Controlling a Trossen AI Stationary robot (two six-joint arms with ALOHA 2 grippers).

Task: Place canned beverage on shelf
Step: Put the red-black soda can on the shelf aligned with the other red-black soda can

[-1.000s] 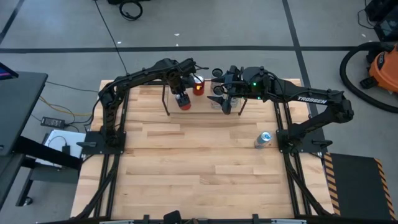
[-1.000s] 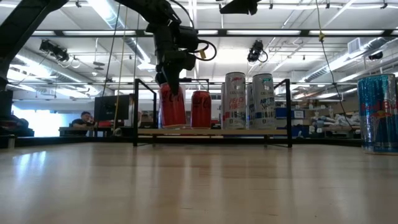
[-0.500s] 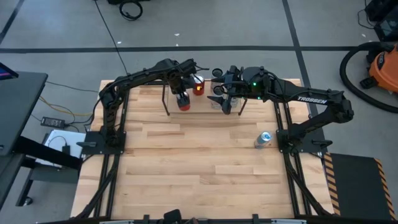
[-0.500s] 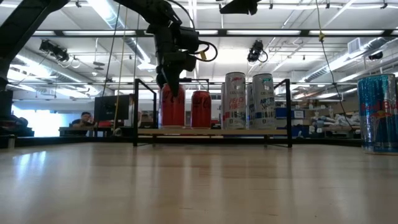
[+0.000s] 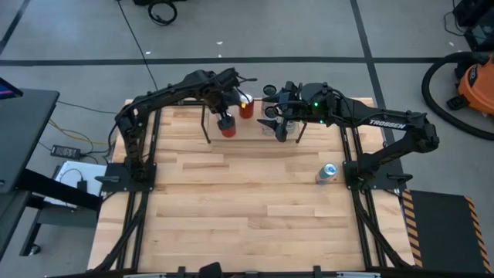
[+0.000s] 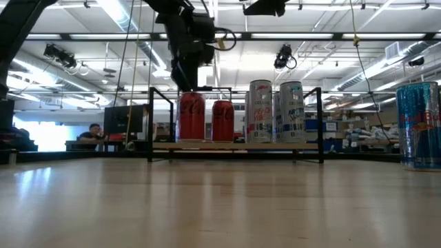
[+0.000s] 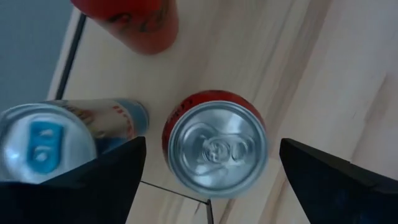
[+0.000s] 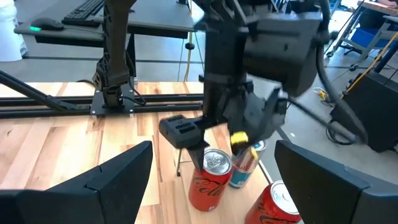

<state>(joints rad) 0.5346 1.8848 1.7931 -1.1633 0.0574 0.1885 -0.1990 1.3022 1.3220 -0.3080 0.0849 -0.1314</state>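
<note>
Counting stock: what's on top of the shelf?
On the shelf: two red cans and several tall silver cans. Some of the silver cans are partly hidden from the low view.

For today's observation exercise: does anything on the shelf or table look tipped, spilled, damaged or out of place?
Nothing stands out. Two red cola cans and several silver cans stand upright on the shelf. A blue can stands upright alone on the table.

Robotics lab or workshop: open ceiling with strip lights (image 6: 289,36), distant workbenches (image 6: 358,141), a seated person (image 6: 91,131), shop vacuum (image 5: 463,81), taped concrete floor (image 5: 309,31).
</note>
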